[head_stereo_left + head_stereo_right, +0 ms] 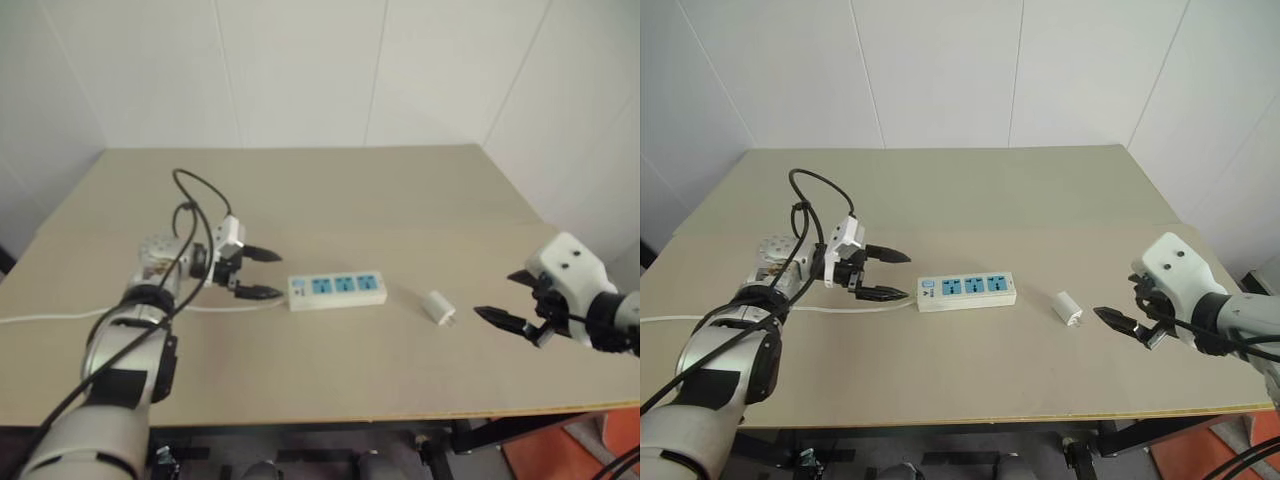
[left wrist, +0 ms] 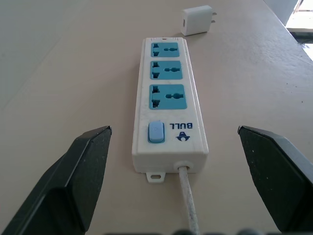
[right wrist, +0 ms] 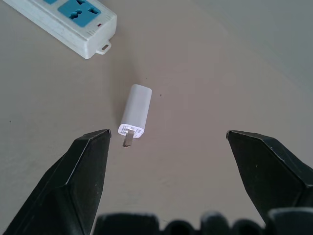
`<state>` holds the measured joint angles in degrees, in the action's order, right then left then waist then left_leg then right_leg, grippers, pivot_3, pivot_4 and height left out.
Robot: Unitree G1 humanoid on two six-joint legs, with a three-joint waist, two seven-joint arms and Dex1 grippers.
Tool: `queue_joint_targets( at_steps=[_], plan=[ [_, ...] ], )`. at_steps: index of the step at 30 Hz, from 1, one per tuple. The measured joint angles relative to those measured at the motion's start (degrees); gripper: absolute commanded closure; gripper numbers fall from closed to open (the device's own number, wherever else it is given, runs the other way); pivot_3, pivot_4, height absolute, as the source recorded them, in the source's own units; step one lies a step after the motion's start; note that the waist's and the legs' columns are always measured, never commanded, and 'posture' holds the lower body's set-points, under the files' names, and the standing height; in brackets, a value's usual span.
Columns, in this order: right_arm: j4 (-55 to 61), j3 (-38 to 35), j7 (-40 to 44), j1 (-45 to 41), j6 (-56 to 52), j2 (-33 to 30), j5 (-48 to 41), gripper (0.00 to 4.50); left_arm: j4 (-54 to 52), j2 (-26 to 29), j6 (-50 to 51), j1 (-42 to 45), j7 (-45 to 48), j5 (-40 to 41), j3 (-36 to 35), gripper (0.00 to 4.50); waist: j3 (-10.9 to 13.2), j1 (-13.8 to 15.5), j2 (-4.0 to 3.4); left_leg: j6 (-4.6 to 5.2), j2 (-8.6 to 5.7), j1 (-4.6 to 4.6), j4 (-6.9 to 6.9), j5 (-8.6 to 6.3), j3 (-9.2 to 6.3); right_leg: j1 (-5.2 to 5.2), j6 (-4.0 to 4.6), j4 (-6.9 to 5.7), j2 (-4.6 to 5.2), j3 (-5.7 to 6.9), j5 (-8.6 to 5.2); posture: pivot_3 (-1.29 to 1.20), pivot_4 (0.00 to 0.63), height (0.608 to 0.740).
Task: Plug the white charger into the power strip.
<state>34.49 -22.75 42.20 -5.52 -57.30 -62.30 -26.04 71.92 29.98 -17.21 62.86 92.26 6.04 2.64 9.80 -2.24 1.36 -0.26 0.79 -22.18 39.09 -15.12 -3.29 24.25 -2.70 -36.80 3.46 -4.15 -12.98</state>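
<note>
The power strip (image 1: 337, 289) lies flat in the middle of the table, its three light-blue sockets facing up and its cord running off to the left. The white charger (image 1: 437, 308) lies on its side just right of the strip, prongs pointing toward the right arm. My left gripper (image 1: 262, 273) hovers open at the strip's switch end (image 2: 155, 132), pointing along it. My right gripper (image 1: 512, 300) is open a short way right of the charger (image 3: 136, 111), aimed at it, touching nothing.
The strip's white cord (image 1: 60, 316) trails left across the wooden table (image 1: 330, 200) to its left edge. The table's front edge runs just below the right arm. White walls stand behind and to the right.
</note>
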Motion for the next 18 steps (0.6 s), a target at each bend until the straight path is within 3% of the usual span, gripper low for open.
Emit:
queue_joint_targets(
  at_steps=[8, 18],
  plan=[
    [1.2, 1.7, -2.7, -3.0, -2.6, 0.0, -0.1, 0.05, -1.1, 1.7, 2.5, 0.5, 0.0, 2.0, 6.1, 0.00, 0.0, 0.0, 0.00, 0.00, 0.00, -0.01, 0.01, 0.00, -0.01, 0.00, 0.00, 0.00, 0.00, 0.01, 0.00, 0.00, 0.150, 0.740],
    [1.4, 4.3, -3.9, -4.9, -3.8, 0.1, -0.1, 0.05, -0.2, 0.7, 1.2, 1.8, 0.0, 2.6, 7.4, 0.00, 0.0, 0.1, 0.00, 0.00, 0.00, -0.01, 0.01, 0.00, -0.01, 0.01, 0.00, -0.01, 0.01, 0.01, 0.00, 0.00, 0.150, 0.740]
  ],
)
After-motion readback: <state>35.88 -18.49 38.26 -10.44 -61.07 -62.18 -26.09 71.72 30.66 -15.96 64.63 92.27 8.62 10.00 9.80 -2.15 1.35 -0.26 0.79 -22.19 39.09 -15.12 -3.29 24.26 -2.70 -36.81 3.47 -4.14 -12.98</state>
